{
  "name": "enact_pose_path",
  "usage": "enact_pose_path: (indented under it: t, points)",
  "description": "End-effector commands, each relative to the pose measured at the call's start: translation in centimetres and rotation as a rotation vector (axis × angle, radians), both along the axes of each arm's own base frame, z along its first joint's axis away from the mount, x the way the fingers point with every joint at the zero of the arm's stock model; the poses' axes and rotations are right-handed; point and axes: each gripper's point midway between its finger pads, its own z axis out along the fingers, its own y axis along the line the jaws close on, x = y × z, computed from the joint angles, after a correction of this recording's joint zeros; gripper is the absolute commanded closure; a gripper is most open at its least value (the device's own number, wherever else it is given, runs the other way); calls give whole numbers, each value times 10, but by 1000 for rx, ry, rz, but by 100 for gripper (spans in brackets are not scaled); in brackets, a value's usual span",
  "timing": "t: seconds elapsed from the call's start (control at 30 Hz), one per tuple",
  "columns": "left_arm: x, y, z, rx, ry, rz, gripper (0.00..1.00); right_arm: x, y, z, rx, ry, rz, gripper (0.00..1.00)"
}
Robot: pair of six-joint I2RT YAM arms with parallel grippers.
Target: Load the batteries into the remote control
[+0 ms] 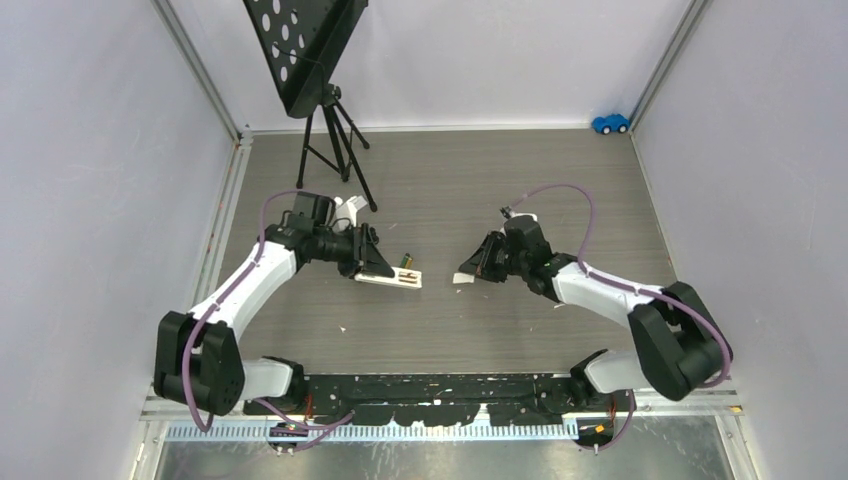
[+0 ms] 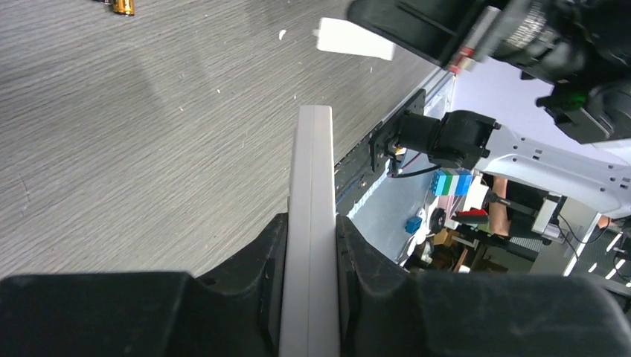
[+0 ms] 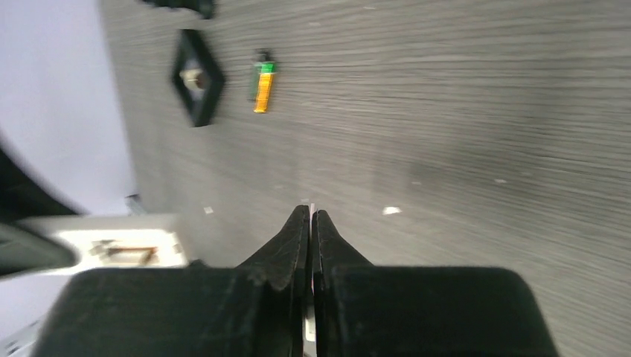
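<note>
The white remote control (image 1: 392, 279) is tilted on its long edge, and my left gripper (image 1: 370, 262) is shut on it; in the left wrist view the remote (image 2: 313, 186) runs straight up between the fingers of the left gripper (image 2: 312, 223). A battery (image 1: 406, 262) with green-yellow wrap lies just beyond the remote, seen as the battery (image 3: 262, 82) in the right wrist view. My right gripper (image 1: 478, 268) is right of the remote, shut on a thin white cover (image 1: 465, 278). Only a sliver of it shows between the fingers of the right gripper (image 3: 311, 212). The remote's open compartment (image 3: 123, 249) shows at the left.
A small black square tray (image 3: 197, 76) lies beside the battery. A black music stand on a tripod (image 1: 335, 140) stands behind the left arm. A blue toy car (image 1: 610, 123) sits in the far right corner. Small white scraps dot the grey tabletop (image 1: 440, 180).
</note>
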Motion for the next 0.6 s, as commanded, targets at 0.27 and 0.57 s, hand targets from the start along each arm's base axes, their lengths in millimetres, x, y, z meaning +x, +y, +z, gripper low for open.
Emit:
enact_pose_path:
  t: [0.27, 0.57]
  points:
    - [-28, 3, 26, -57, -93, -43, 100, 7, -51, -64, -306, 98, -169, 54]
    - [-35, -10, 54, -172, -168, -71, 100, -9, -32, 36, -132, -159, -2, 23]
